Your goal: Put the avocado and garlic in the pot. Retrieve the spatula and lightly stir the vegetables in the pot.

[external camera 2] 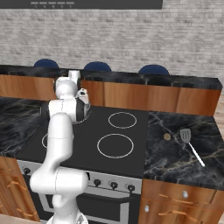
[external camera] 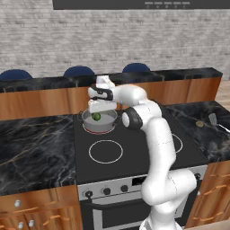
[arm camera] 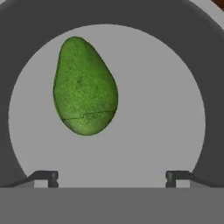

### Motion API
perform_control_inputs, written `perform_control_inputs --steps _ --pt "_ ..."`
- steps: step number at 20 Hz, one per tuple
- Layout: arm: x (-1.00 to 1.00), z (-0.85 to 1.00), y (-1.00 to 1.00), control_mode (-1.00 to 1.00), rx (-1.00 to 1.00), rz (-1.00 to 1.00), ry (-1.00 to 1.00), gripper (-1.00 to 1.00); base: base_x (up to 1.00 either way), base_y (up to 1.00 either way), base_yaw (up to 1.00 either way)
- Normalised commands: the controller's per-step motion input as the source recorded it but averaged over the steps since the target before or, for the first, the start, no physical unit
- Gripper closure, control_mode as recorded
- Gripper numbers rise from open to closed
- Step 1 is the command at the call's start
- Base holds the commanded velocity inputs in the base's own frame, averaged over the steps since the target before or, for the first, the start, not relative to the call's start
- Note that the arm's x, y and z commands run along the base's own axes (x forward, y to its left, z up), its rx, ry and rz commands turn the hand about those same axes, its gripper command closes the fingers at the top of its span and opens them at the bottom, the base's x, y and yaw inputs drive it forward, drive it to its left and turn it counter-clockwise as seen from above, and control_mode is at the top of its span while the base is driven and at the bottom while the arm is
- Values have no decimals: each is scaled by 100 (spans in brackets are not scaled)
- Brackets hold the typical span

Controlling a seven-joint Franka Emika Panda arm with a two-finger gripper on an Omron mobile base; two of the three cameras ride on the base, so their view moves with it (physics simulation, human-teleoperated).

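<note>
No text, label, brand, number or sign can be read anywhere; the small marks on the dark panel at the top are too blurred.

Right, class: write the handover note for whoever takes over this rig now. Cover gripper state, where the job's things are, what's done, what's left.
Gripper: open, holding nothing, above the pot.
Avocado: lying free on the pot's floor.
Garlic: on the counter right of the stove, beside the spatula.
Done: avocado in the pot.
Left: fetch the garlic and drop it in the pot, then take the spatula and lightly stir.
</note>
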Motion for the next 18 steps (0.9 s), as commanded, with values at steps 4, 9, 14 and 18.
perform_control_inputs --steps 4,9,14,18 --pt "-100 14 -50 -100 9 -4 -11 -100 0 0 0" --pt "-100 18 -37 -100 5 0 -16 -100 0 0 0" --pt "-77 48 -42 -100 0 0 -16 -100 0 0 0" --pt "-53 40 -62 -100 0 -4 -6 -100 0 0 0"
